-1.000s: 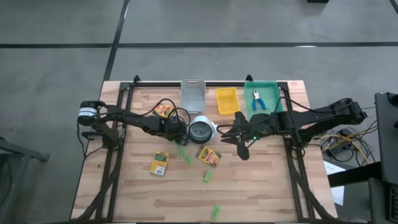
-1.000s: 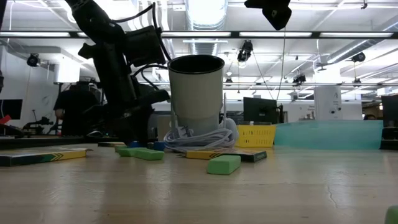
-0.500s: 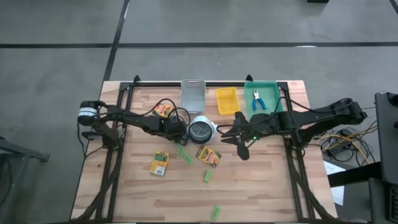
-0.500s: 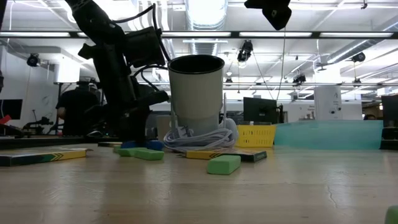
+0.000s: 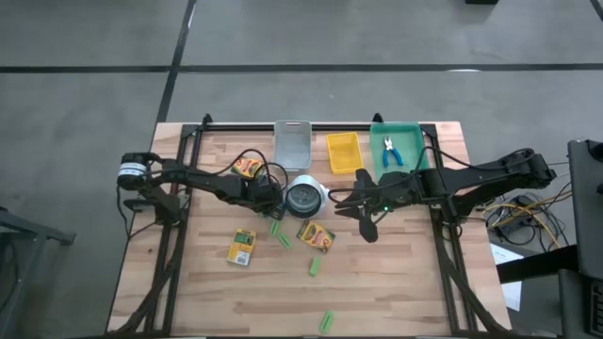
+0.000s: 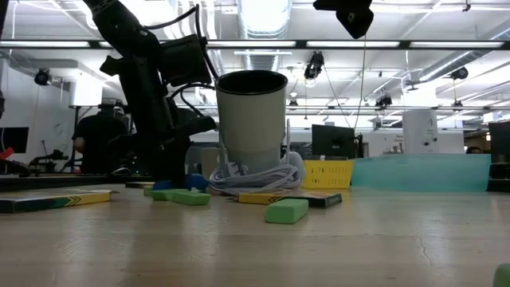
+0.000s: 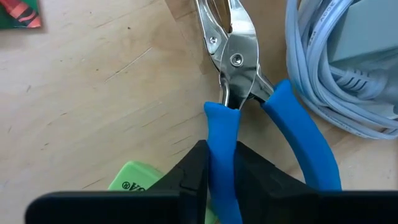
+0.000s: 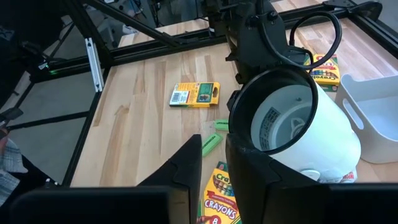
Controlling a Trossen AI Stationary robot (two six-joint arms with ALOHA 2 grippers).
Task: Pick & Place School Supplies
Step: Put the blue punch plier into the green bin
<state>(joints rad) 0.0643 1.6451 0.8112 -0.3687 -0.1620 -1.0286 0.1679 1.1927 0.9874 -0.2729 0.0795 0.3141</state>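
My left gripper (image 5: 269,201) is down at the table just left of the white cup (image 5: 306,196), shut on blue-handled pliers (image 7: 235,56) that lie on the wood. My right gripper (image 5: 345,204) hangs open on the cup's right side, touching nothing that I can see. Three yellow-and-green crayon boxes lie flat (image 5: 248,168) (image 5: 242,247) (image 5: 316,235). Light-green sticks lie scattered near them (image 5: 284,241) (image 5: 315,267) (image 5: 327,321). A second pair of blue pliers (image 5: 391,153) lies in the green bin (image 5: 412,132). My left gripper pinches one blue handle (image 7: 222,130) of the pliers between its two fingers (image 7: 194,167), coming down from above, with the handle running along the gap. The metal head (image 7: 236,59) and the other handle (image 7: 305,143) lie on the table.
A coil of white cable (image 7: 323,56) lies around the cup's foot, right beside the pliers. A green stick (image 7: 134,180) sits by my left fingers. A clear bin (image 5: 292,141) and a yellow bin (image 5: 344,153) stand along the far edge. Bare wood lies toward the near edge.
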